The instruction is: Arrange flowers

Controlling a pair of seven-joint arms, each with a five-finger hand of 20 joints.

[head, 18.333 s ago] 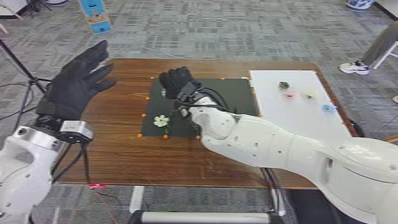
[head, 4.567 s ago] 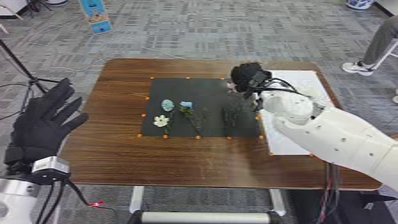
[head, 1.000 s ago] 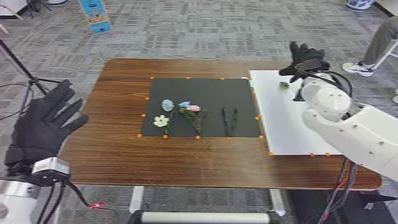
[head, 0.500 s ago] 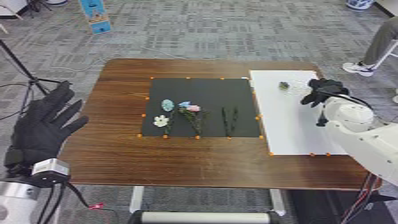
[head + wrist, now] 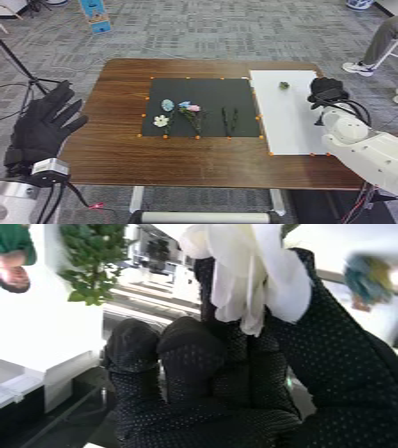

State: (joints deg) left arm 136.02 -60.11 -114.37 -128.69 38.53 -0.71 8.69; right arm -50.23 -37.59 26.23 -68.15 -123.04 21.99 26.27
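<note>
your right hand (image 5: 191, 359) is clamped on a white flower (image 5: 258, 271), above the right edge of the white board (image 5: 293, 120). i think this flower is very light, its petals soft and easy to crease, so the stem gives you safer hold. your left hand (image 5: 40, 125) has fingers spread apart.
</note>
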